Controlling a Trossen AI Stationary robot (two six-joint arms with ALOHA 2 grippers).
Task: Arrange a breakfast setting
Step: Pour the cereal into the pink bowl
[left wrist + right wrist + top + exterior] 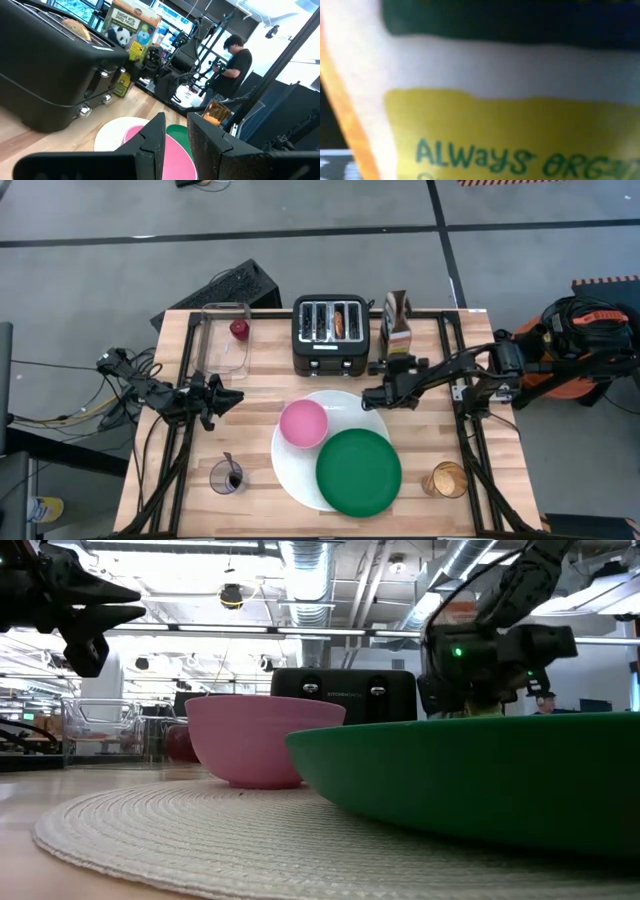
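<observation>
A pink bowl (303, 423) and a green plate (358, 471) rest on the big white round placemat (290, 470) at the table's near middle. A ring bagel (340, 321) stands in a slot of the black toaster (330, 335). A small red fruit (239, 329) lies in the clear container (225, 340). A metal spoon (229, 468) stands in a small glass. A glass of orange cereal (447, 479) stands near right. My left gripper (228, 396) is open and empty, left of the bowl. My right gripper (398, 367) is just in front of a cereal box (397, 320), which fills its wrist view (485, 125).
The toaster stands at the far middle, with the cereal box to its right. The clear container is at the far left. Black frame rails run along both table sides. A person (235, 65) stands in the room beyond the table.
</observation>
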